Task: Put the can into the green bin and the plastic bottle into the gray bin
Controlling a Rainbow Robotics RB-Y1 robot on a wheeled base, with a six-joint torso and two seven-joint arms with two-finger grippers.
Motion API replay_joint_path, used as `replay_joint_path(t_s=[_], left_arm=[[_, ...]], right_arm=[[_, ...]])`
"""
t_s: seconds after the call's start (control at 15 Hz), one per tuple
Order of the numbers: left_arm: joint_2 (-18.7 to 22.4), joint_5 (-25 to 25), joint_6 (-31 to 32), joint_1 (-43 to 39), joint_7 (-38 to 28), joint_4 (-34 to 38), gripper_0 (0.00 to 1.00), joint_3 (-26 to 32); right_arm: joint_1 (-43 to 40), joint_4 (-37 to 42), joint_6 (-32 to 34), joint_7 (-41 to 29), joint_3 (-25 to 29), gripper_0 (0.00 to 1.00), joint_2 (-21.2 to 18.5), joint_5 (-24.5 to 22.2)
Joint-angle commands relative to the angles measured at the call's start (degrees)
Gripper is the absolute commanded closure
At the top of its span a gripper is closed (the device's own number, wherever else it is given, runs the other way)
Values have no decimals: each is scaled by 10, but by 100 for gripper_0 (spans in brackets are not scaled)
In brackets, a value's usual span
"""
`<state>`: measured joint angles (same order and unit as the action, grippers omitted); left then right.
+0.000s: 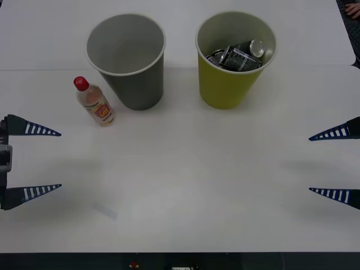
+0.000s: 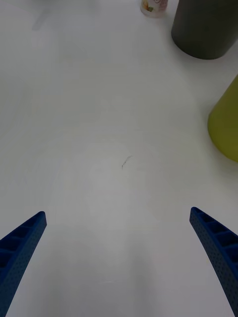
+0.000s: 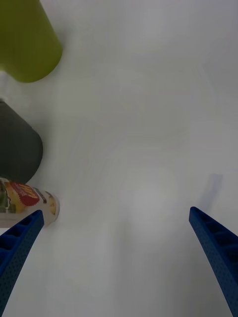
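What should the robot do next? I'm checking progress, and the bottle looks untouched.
Probably send the open left gripper toward the plastic bottle, which stands on the table beside the gray bin. The can already lies in the green bin; the bottle sits on the left arm's side.

Spread blue fingers (image 2: 22, 247) above white table (image 2: 99, 124)
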<state>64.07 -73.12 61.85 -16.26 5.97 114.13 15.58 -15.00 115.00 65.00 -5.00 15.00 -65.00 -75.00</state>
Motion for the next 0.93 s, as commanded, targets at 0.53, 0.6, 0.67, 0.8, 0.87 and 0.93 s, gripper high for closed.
replay_joint_path(t_s=[0.53,0.6,0.67,0.8,0.87,0.93], left_arm=[[8,104,-156,-81,-40,22,0,0],[8,119,-174,-94,-46,26,0,0],[11,138,-194,-108,-50,30,0,1],[14,173,-228,-136,-52,35,0,0],[17,192,-248,-150,-52,37,0,-2],[20,213,-265,-163,-47,40,0,-7]], right_arm=[[0,0,0,0,0,0,0,0],[0,0,0,0,0,0,0,0],[0,0,0,0,0,0,0,0],[0,0,0,0,0,0,0,0],[0,0,0,0,0,0,0,0],[0,0,0,0,0,0,0,0]])
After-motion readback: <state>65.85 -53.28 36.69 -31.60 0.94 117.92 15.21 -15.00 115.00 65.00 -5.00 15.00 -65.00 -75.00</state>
